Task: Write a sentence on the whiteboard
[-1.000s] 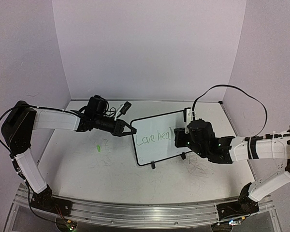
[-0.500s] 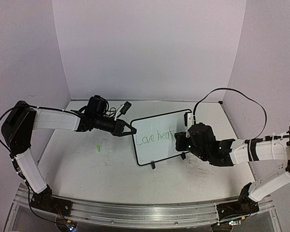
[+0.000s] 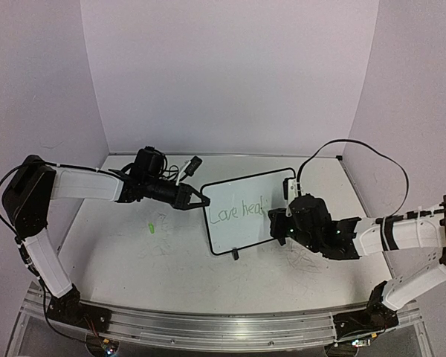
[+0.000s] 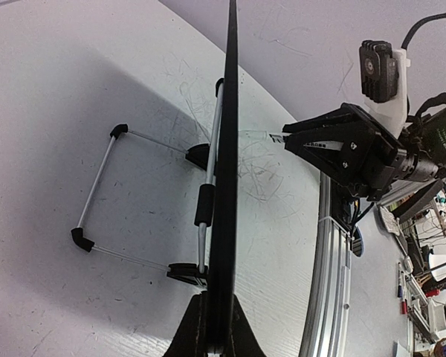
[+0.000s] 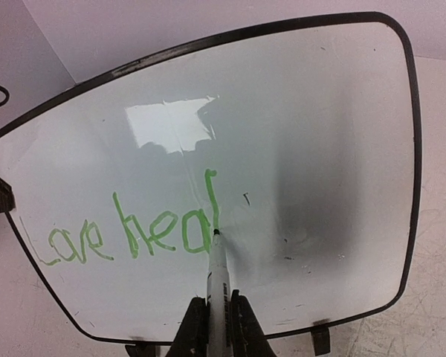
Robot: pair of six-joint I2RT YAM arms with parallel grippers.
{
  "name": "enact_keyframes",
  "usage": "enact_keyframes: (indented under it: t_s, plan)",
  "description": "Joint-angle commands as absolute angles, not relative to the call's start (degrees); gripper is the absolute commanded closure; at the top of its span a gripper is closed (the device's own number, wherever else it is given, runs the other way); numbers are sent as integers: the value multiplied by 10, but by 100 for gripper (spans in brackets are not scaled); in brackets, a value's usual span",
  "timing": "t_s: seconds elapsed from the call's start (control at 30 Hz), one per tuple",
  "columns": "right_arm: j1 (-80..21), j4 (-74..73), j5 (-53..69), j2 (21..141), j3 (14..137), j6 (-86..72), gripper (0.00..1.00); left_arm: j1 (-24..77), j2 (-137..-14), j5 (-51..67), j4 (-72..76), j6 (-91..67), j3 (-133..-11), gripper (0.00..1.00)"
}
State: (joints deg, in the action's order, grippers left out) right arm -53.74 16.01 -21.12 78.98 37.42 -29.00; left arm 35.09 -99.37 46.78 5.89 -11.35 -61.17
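Black-framed whiteboard [image 3: 241,212], upright on stand, green "Love heal" written

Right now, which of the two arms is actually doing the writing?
The one on the right: the right end effector grips the marker, tip at the last green letter on the whiteboard. The left end effector only clamps the board's edge.

A white surface [image 3: 126,260] fills the lower middle of the top view. Pale lilac walls [image 3: 230,74] enclose it at the back and on both sides. A small bright green mark [image 3: 152,227] lies on it left of centre. Faint grey scribbles [image 3: 306,260] mar it right of centre. An aluminium rail [image 3: 208,327] runs along the bottom edge of the frame. At the lower right of the left wrist view, blurred clutter [image 4: 427,294] lies beyond that rail, too small to make out.
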Motion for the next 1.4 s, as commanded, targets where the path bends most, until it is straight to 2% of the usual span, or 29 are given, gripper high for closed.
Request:
enact_keyframes:
  t_s: [0.0, 0.53, 0.8, 1.07, 1.37]
  plan:
    - [-541, 155, -212, 781, 365, -300, 100, 352, -974, 485, 39, -111, -630, 100]
    - [-543, 133, -247, 767, 367, -299, 100, 352, -974, 485, 38, -111, -630, 100]
    - [-542, 156, -260, 668, 350, -259, 100, 352, -972, 481, 38, -110, -631, 100]
    - [-540, 185, -244, 629, 317, -237, 100, 353, -971, 481, 38, -110, -631, 100]
    - [-539, 188, -241, 664, 338, -221, 100, 353, -973, 480, 38, -110, -630, 100]
